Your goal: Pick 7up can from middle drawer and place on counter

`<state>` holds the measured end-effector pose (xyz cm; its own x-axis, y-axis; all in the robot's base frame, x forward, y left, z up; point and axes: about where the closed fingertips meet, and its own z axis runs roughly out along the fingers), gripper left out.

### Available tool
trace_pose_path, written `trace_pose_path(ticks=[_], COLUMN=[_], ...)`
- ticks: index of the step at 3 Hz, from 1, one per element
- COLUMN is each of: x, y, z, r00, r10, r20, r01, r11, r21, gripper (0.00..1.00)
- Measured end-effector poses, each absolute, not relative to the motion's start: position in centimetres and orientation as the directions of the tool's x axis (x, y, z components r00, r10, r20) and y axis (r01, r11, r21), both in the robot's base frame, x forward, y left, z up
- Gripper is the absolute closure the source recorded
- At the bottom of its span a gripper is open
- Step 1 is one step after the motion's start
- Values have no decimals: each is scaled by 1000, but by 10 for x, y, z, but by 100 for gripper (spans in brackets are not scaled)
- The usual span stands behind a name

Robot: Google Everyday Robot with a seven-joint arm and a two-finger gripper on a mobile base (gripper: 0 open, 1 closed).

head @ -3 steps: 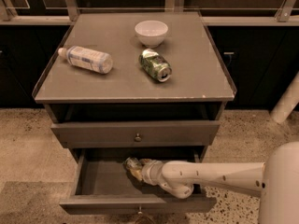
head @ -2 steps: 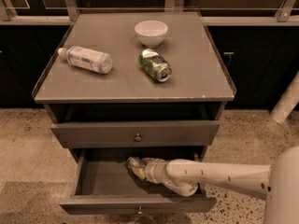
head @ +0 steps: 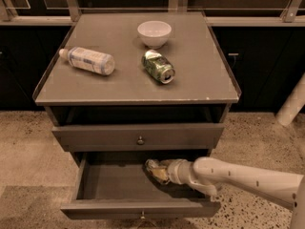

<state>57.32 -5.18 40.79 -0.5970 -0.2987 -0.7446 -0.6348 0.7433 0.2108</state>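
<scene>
The counter has a 7up can on it. The middle drawer is open below the front edge. The gripper is inside it, near the back. Nobody can tell what it holds. The 7up can is not hidden there.

Dim light, jaws in shadowed drawer

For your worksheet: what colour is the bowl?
White bowl, camera view; end effector in open drawer.

Middle drawer open, claw inside it, grey counter above
</scene>
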Motion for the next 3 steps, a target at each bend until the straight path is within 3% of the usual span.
trace_pose_path(ticks=[2,3], x=[534,513], y=[-163,-195], z=[442,469], r00=[-715,-725], r10=[-184,-77], r20=[-674,-685], r01=[-551,-528], r11=[741,700], r21=[383,481], gripper=[100,100])
